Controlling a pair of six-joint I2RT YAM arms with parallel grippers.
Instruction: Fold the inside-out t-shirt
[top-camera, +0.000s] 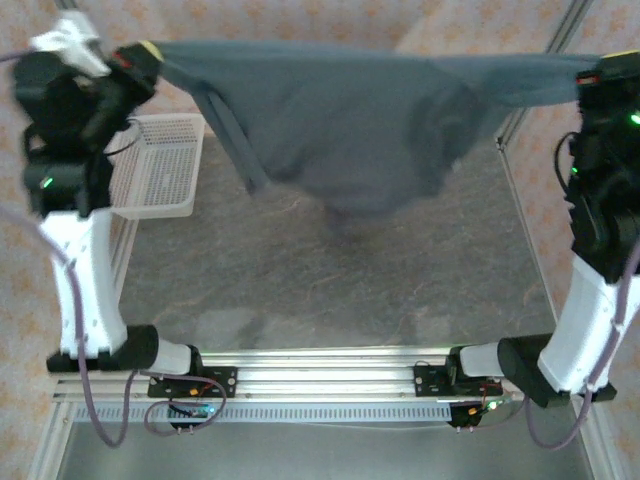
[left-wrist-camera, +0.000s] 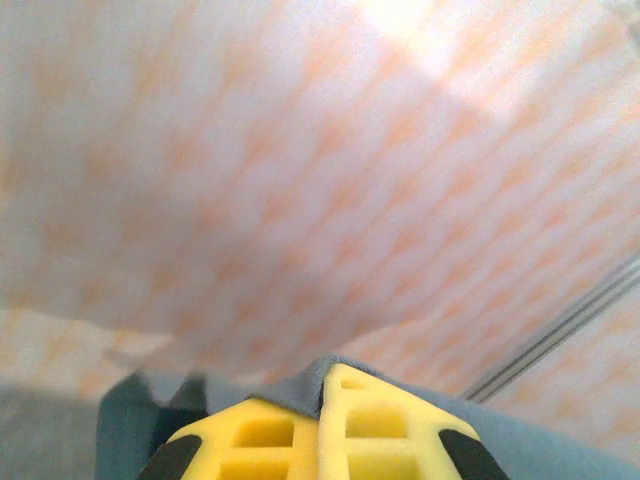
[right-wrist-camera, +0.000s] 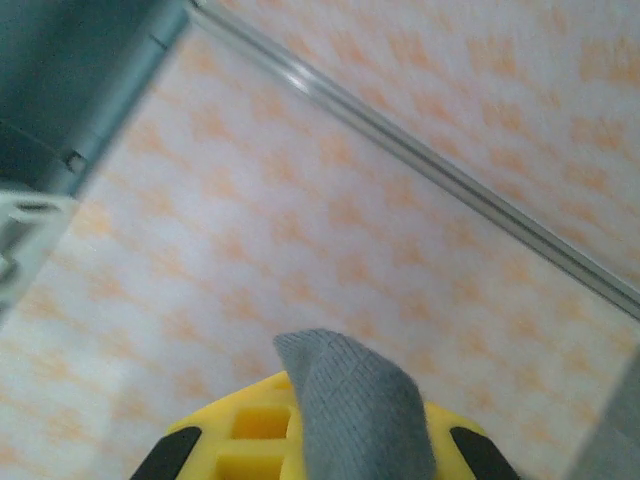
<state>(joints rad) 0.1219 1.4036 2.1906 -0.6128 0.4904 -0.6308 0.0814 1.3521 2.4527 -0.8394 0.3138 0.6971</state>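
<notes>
One t-shirt (top-camera: 360, 130) is hanging stretched above the table (top-camera: 330, 270). Both the left gripper (top-camera: 150, 52) and right gripper (top-camera: 590, 76) are pinching its fabric, fingers (left-wrist-camera: 385, 425) closed tight.

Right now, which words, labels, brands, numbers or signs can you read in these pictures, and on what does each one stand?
No text can be read in any view.
Dark slate-grey soft fabric t-shirt: no print or readable tag shows.
White plastic mesh basket: no label shows.
Small lit circuit board below the left arm's base: any marking is too small to read.
</notes>
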